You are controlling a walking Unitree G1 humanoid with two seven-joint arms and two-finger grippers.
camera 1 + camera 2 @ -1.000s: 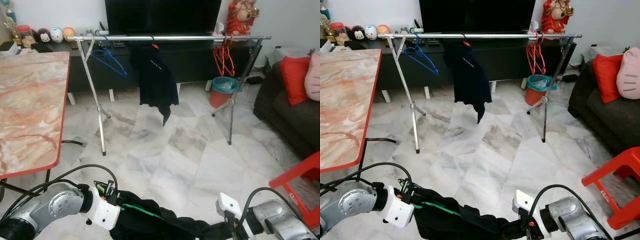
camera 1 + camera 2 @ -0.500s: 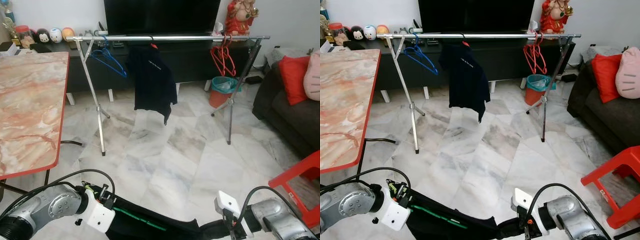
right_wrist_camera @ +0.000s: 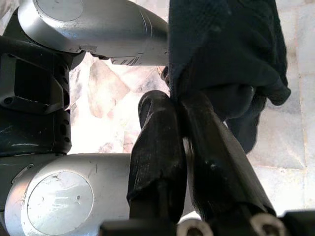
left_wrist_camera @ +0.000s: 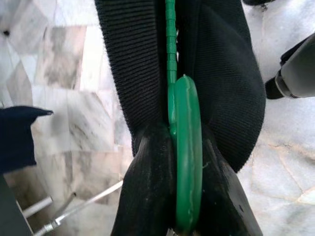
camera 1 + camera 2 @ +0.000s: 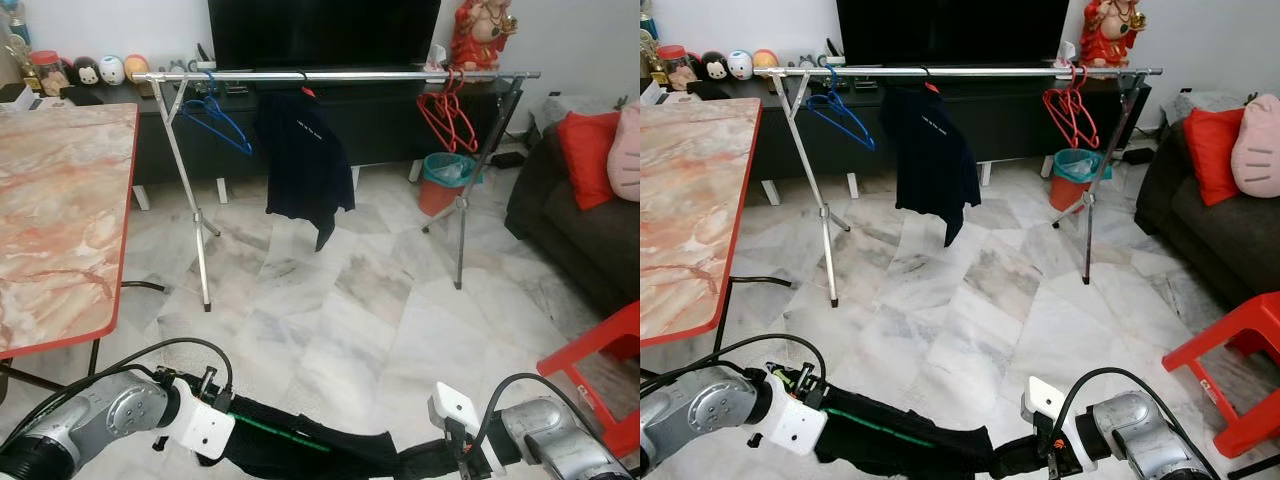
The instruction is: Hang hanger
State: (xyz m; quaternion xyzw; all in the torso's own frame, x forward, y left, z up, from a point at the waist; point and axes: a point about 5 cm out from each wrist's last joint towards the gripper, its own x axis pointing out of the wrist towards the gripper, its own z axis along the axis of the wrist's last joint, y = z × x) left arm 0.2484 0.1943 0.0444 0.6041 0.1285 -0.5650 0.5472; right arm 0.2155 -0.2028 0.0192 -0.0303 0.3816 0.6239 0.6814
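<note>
Left gripper (image 4: 183, 196) sits low in the middle of the frame, its two black fingers (image 4: 147, 187) clamped tight on the flat green hanger (image 4: 186, 147). The hanger's thin ribbed bar runs straight up to the top edge, wrapped by a black ribbed garment (image 4: 221, 73). Pale marble floor (image 4: 74, 59) fills the left side.

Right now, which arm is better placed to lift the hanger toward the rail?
Left, probably. The left gripper is shut on the green hanger itself, while the right gripper pinches only the black garment. The rail stands on legs ahead.
</note>
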